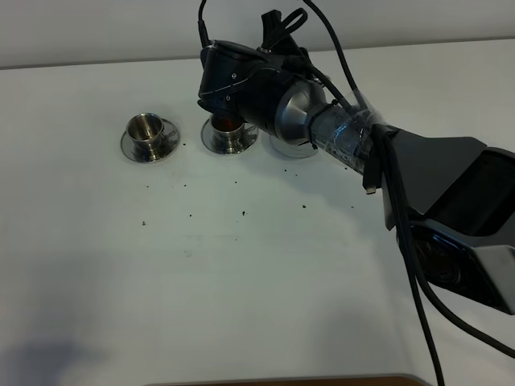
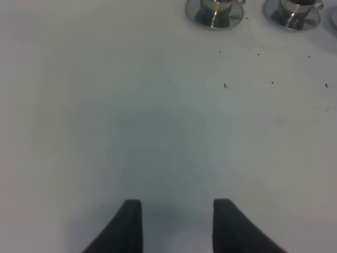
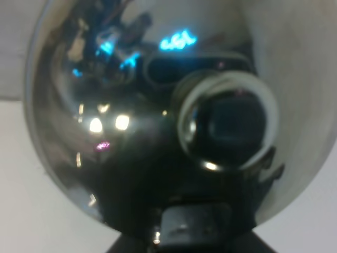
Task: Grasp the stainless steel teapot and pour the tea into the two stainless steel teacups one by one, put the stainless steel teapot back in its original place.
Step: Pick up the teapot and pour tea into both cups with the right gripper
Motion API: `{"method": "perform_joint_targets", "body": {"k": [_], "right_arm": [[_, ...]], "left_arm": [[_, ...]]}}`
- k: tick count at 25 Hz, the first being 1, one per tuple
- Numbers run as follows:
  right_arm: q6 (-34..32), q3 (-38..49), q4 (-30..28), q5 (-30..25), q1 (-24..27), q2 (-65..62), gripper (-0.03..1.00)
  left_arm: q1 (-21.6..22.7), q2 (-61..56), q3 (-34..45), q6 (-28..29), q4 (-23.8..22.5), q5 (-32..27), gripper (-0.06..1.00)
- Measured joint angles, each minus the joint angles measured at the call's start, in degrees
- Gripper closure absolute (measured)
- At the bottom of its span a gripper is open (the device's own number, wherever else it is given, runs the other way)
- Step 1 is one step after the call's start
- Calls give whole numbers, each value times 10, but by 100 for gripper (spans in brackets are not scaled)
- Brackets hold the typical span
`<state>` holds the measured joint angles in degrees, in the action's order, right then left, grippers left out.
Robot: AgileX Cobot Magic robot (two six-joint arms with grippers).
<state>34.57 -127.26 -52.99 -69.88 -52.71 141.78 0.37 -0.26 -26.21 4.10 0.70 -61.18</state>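
The right tool (image 1: 229,88) hangs over the right cup (image 1: 229,133), its arm (image 1: 418,177) coming in from the right of the bench (image 1: 257,281). Its fingertips show at the bottom edge of the right wrist view. The pot (image 3: 131,132) fills the right wrist view, close against the camera and off the bench, so the tool is clamped on it. In the high view the tool and arm cover the pot, and I cannot tell its tilt.

A reddish-brown patch shows at the mouth of the right cup, just under the tool. I cannot tell whether it is tea.

The dish (image 1: 291,149) lies just right of that cup, half covered by the arm. The left cup (image 1: 149,130) stands upright on its saucer (image 1: 131,149), apart from the right cup. Dark specks (image 1: 243,213) dot the bench in front of both cups.

The left tool (image 2: 178,224) hovers high over bare bench, well apart from the cups. Its fingers (image 2: 131,226) are spread wide and hold nothing.
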Motion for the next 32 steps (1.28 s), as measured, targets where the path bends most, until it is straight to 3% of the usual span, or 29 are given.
{"method": "perform_joint_targets", "body": {"k": [7, 14, 21, 28, 32], "right_arm": [[-19, 0, 26, 0, 0, 0, 78], [-77, 0, 107, 0, 12, -26, 78], [-128, 0, 229, -2, 52, -69, 78], [-162, 0, 404, -3, 99, -85, 78], [-170, 26, 451, -3, 108, -93, 78]], "left_arm": [[0, 0, 0, -1, 0, 0, 56], [0, 0, 0, -1, 0, 0, 56], [0, 0, 0, -1, 0, 0, 56], [0, 0, 0, -1, 0, 0, 56], [0, 0, 0, -1, 0, 0, 56]]}}
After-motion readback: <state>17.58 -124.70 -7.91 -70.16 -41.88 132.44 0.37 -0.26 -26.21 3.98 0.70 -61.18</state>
